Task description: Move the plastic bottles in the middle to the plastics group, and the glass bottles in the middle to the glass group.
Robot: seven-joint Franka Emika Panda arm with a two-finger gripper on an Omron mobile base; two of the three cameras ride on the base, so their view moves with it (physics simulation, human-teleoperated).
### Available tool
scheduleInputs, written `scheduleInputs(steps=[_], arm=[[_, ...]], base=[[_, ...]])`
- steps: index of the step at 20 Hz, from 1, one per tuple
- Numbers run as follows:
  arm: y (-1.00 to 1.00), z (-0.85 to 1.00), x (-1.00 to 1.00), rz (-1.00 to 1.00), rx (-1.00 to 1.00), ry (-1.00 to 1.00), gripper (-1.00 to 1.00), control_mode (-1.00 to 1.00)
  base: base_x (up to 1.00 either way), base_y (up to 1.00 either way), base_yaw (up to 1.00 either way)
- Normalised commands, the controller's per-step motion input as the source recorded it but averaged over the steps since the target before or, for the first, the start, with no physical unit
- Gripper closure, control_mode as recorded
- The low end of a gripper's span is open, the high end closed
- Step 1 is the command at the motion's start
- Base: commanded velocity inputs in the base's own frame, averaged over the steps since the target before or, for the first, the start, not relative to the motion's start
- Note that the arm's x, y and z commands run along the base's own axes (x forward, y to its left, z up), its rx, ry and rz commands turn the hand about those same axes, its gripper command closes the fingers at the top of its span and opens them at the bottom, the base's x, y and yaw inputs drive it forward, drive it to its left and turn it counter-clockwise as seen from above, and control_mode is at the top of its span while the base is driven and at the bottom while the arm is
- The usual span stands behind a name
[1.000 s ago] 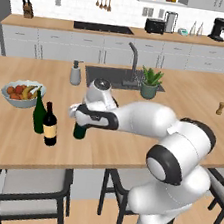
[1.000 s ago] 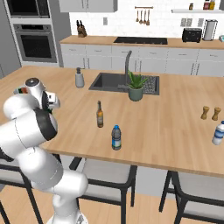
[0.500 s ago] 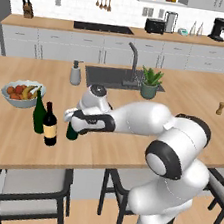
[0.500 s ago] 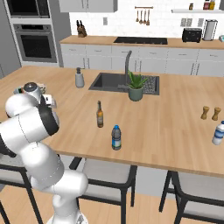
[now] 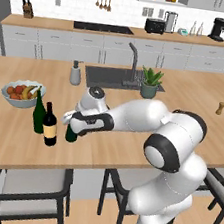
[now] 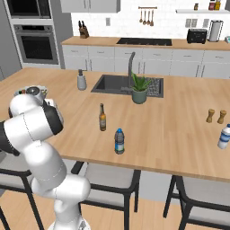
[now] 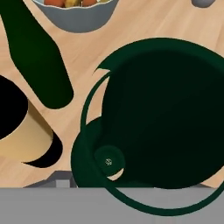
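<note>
Your arm (image 5: 149,114) wears glossy white shells, rounded and thick, with dark grey to black rings wherever two segments meet. A big white disc caps the elbow joint (image 5: 159,159), ringed in black. The wrist housing (image 5: 94,98) is pale grey with a small round dark cap on top. A black band runs along the hand section near the gripper (image 5: 74,125). From the right base camera you see the same white, bulbous links (image 6: 33,126) stacked over a white pedestal body (image 6: 67,193).

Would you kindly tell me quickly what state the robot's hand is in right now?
Hand: closed on the tall dark green unlabelled wine bottle, held upright beside the two wine bottles near the fruit bowl.
</note>
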Motion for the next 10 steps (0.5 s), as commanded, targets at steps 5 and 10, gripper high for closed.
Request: scheduleInputs(steps=[5,10], arm=[[0.17,0.00,0.00,0.00,-0.03,0.00,1.00,-1.00],[0.07,0.00,0.00,0.00,-0.06,0.00,1.00,-1.00]], base=[[0.00,0.00,0.00],[0.00,0.00,0.00]])
